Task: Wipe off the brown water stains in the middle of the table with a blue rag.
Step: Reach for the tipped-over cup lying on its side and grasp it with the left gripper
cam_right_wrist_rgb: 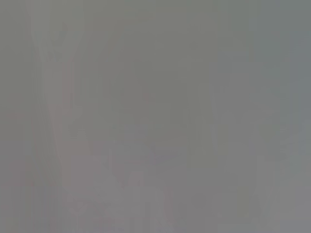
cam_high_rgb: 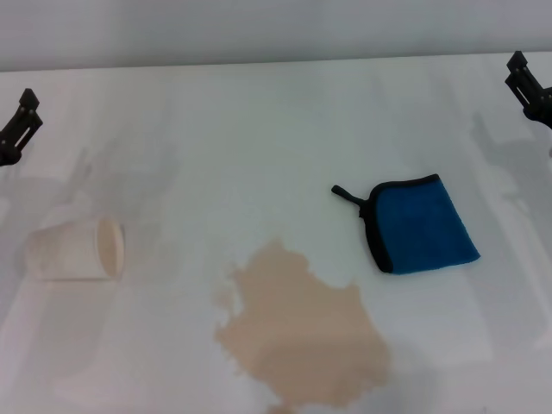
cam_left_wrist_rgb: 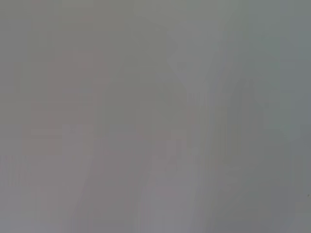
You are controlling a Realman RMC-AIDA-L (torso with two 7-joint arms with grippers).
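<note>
Blue cloth, the blue rag (cam_high_rgb: 424, 226), lies flat on the white surface (cam_high_rgb: 259, 129), right of centre in the head view. It is folded into a rough square, with a black trimmed edge running along its far side and its left side, and a short black loop tab (cam_high_rgb: 345, 195) sticking out from the far-left corner, pointing away to the left and slightly back. Its longer side runs roughly left to right, tilted so that the right end sits farther from the robot. Just to the left of the rag and nearer the robot spread the brown water stains (cam_high_rgb: 302, 332), a pale tan puddle with an uneven edge, larger than the rag, its long axis slanting from the far left toward the near right; rag and puddle are close but apart. Well to the left a cream paper cup (cam_high_rgb: 78, 250) lies on its side, its open mouth facing right toward the puddle. The left end effector (cam_high_rgb: 19, 121) shows at the far left edge and the right end effector (cam_high_rgb: 528, 86) at the far right edge, both raised, well away from the rag and holding nothing; whether their fingers are spread or closed cannot be told. Both wrist views show only featureless grey.
</note>
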